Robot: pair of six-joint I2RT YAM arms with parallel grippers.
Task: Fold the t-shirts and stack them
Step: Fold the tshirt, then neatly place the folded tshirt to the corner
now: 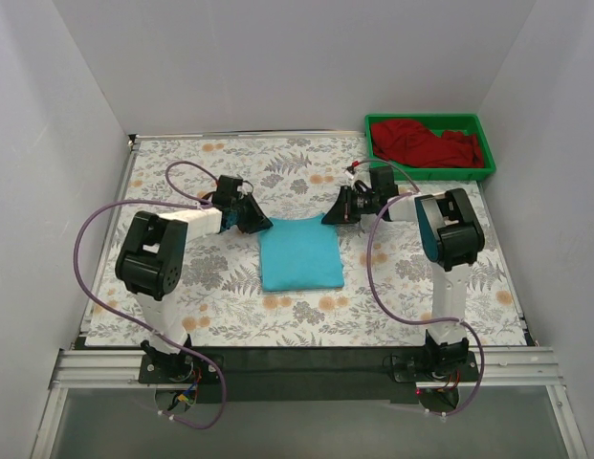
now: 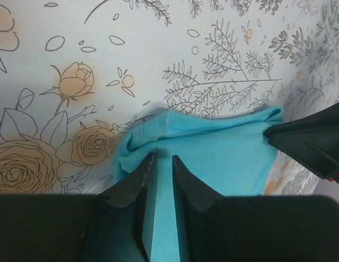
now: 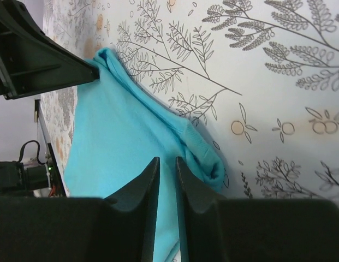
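Cloth this thin and soft weighs next to nothing, I judge, and will sag and slide off its own layers as soon as it is lifted, so I want every layer of a corner pinched at once. The turquoise t-shirt [image 1: 299,253] lies as a neat, flat square on the worktop [image 1: 182,182], between my two grippers and reaching back toward my bases. It is plain, with no print.

My left gripper [image 2: 162,158] sits at the square's far left corner, its jaws narrow with turquoise cloth in the gap. The corner bunches into a small ridge just ahead of the tips. My right gripper [image 3: 166,160] sits at the far right corner in the same way, jaws narrow over the cloth, with a rolled hem lump just beside its tips. Both are still slightly open, not yet pinching the layers.

For the next fold I would keep to these two corners, since a hold near the middle would let the edges droop.

The dark red t-shirt [image 1: 426,143] lies crumpled in the green tray [image 1: 430,174], beyond my right gripper, well apart.
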